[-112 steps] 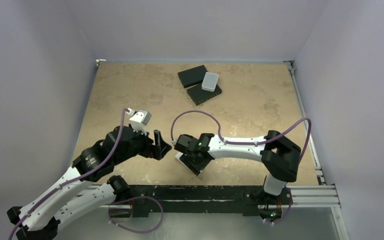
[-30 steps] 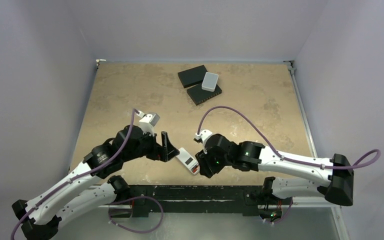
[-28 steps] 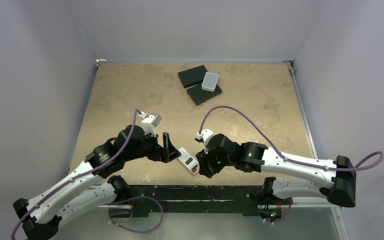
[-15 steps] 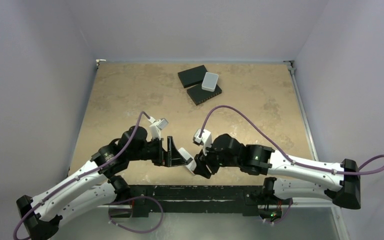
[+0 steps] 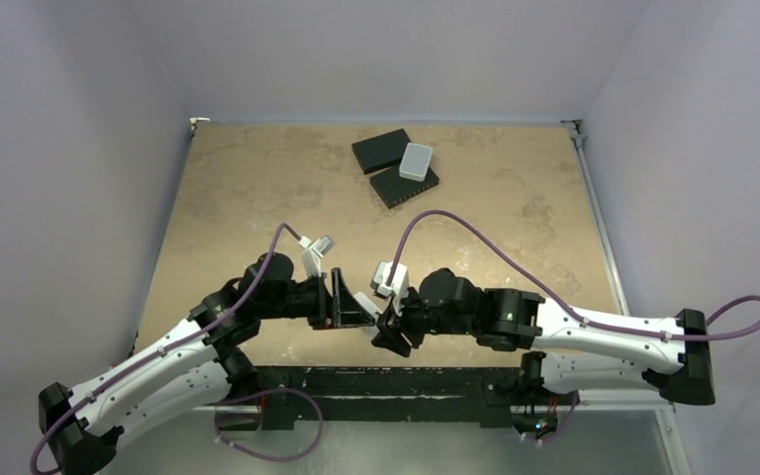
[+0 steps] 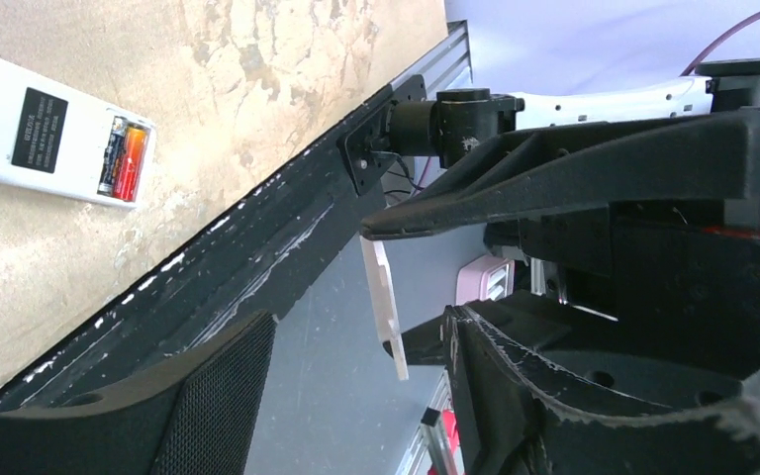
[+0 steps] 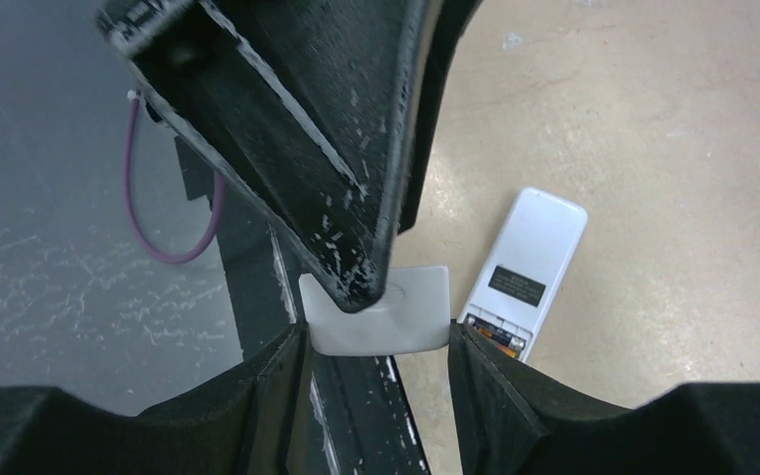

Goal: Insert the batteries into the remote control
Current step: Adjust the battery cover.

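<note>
Handing the battery cover (image 7: 411, 317) across in mid-air looks like the weak point; if the left gripper (image 5: 344, 302) closes off-centre on the thin white plate, or the right gripper (image 5: 393, 325) lets go too soon, the cover could twist free and drop past the table's edge rail (image 6: 287, 237), which runs just beside the remote control (image 6: 54, 139); a knock from either arm could also jolt the batteries (image 6: 124, 158) in their open recess.

The left arm reaches low toward the right, ending near the remote; its fingers stand spread, one on each side of the cover's flat faces, with a gap showing in its wrist view; the cover is held upright, lifted above the remote's battery end; the right arm stretches low toward the left, and its fingers (image 7: 287, 396) pinch the cover by two opposite edges. The remote lies back-up on the table (image 6: 287, 59), with both batteries side by side in its end compartment.
</note>
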{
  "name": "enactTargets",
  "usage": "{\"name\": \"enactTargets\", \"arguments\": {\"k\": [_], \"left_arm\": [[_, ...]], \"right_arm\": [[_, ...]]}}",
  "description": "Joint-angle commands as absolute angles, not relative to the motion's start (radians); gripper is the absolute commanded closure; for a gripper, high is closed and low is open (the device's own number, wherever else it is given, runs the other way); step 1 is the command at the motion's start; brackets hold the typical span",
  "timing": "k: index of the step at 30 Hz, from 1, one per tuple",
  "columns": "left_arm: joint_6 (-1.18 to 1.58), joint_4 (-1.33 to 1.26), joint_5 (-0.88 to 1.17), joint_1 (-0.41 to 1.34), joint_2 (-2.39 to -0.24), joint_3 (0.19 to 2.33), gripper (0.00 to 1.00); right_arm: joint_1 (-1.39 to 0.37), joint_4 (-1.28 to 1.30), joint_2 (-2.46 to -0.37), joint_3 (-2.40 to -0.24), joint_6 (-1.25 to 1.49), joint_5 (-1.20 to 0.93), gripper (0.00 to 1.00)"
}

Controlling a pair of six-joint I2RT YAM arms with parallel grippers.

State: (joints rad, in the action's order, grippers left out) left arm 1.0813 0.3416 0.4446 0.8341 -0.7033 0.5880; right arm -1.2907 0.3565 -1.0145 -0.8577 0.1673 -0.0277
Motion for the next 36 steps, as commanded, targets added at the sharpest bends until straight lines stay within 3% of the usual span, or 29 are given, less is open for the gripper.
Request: {"name": "enactTargets", "arguments": {"k": [1,9,15,17,20,26,31,36], "left_arm": [[1.131,0.248,0.470,0.836,-0.700,0.564,0.40],[1.163,0.227,0.482,0.836,-0.683,0.546,0.55],[1.164,0.224,0.490,0.836,-0.671,0.537,0.72],[1.167,0.213,0.499,0.836,-0.672,0.533,0.79],[1.168,0.207,0.504,0.836,-0.668,0.532,1.00],[1.182,0.191,0.507,0.836,-0.647,0.525,1.00],[1.234,0.116,0.519,0.836,-0.603,0.485,1.00],[1.292,0.033,0.536,0.836,-0.566,0.447,1.00]], "right_arm": [[-1.310,0.322,-1.035,-0.928,0.127,0.016,0.61],[-1.333,0.335,-1.067,-0.956,0.112,0.040,0.61],[-1.345,0.340,-1.086,-0.972,0.111,0.060,0.61],[-1.347,0.347,-1.093,-0.977,0.111,0.066,0.61],[-1.348,0.353,-1.098,-0.982,0.111,0.075,0.61],[-1.348,0.370,-1.091,-0.986,0.116,0.088,0.58],[-1.348,0.348,-1.052,-0.959,0.116,0.087,0.40],[-1.348,0.293,-1.007,-0.909,0.115,0.041,0.27]]}}
